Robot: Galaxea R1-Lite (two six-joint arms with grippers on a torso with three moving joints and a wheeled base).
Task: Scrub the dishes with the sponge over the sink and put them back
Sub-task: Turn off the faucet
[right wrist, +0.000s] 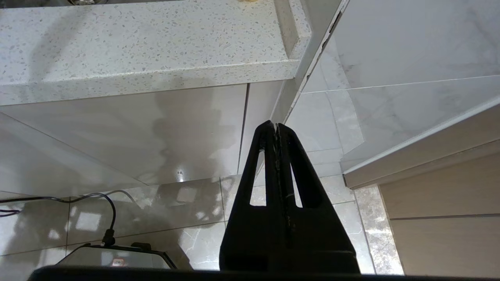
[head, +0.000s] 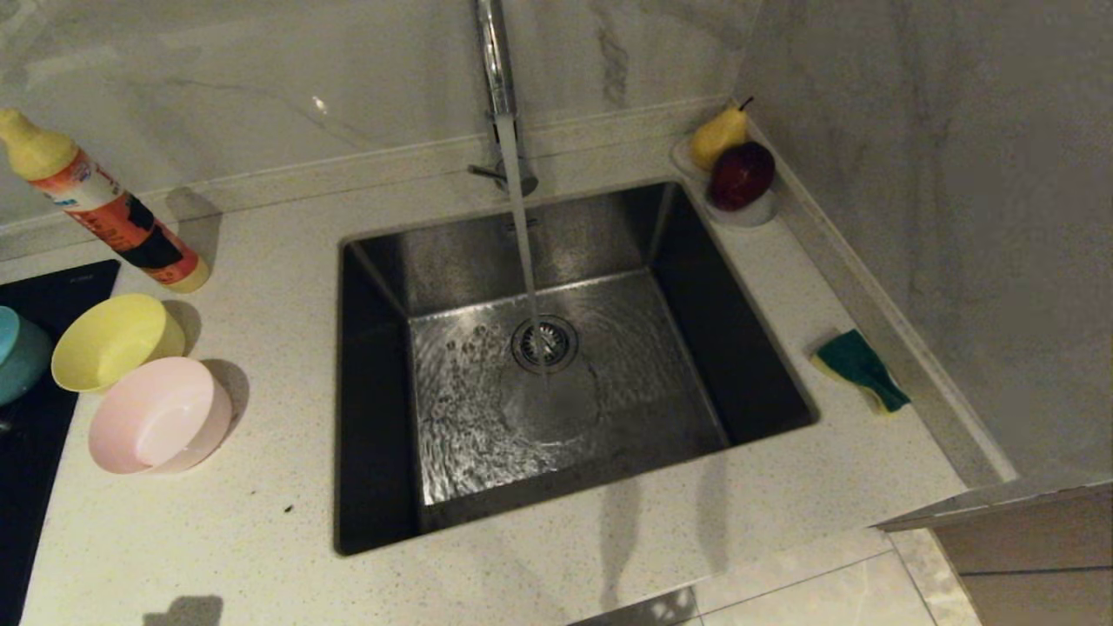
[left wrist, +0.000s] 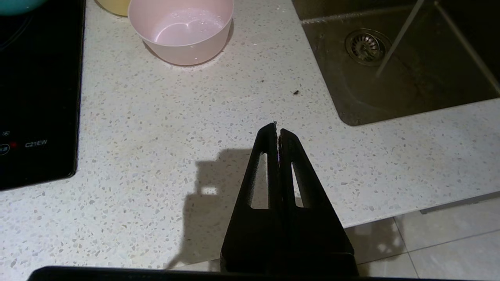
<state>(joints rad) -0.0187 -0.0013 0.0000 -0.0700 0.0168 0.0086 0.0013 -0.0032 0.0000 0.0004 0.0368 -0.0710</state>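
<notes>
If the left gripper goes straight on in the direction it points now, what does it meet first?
Probably the bare countertop. The left gripper, fingers shut and empty, points at speckled stone near the front edge. The pink bowl and the sink lie further on, to either side of that line. Depth is unclear.

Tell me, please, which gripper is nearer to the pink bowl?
Left. The left gripper, shut, hangs over the counter on the bowl's side of the sink, with the pink bowl just ahead. The right gripper, shut, points at the floor below the counter's other end.
</notes>
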